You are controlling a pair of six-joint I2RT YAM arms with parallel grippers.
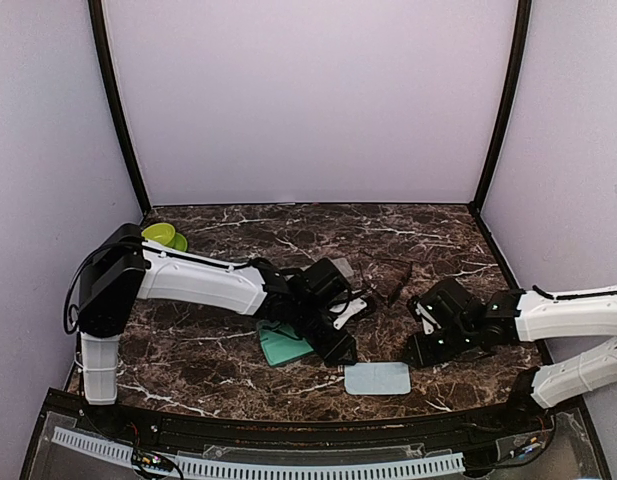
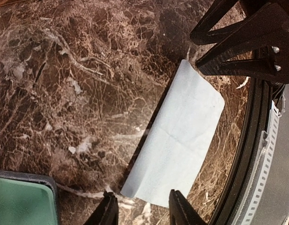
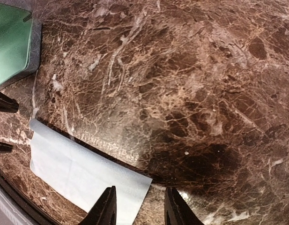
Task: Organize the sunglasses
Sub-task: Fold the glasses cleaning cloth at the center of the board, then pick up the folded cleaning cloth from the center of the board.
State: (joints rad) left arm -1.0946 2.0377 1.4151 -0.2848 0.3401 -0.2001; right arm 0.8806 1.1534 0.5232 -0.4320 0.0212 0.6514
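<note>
Sunglasses (image 1: 397, 280): one dark pair, seemingly, lay mid-table (image 1: 458, 235), too blurred to confirm; pink pair not found. Open case (image 1: 285, 346) sat left of it, green lining up, visible part empty, probably awaiting a pair. Left hand (image 2: 143, 208) and right hand (image 3: 137, 206) hung part-open, empty, over the near light blue cloth (image 1: 378, 378).

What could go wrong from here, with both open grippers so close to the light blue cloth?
Clash: the left gripper and right gripper both hover open beside the same light blue cloth, and the right one's fingers fill a corner of the left wrist view.
Missed pinch: the cloth lies flat near the front rim of the table, so fingers may slide over it or nudge it off.
</note>
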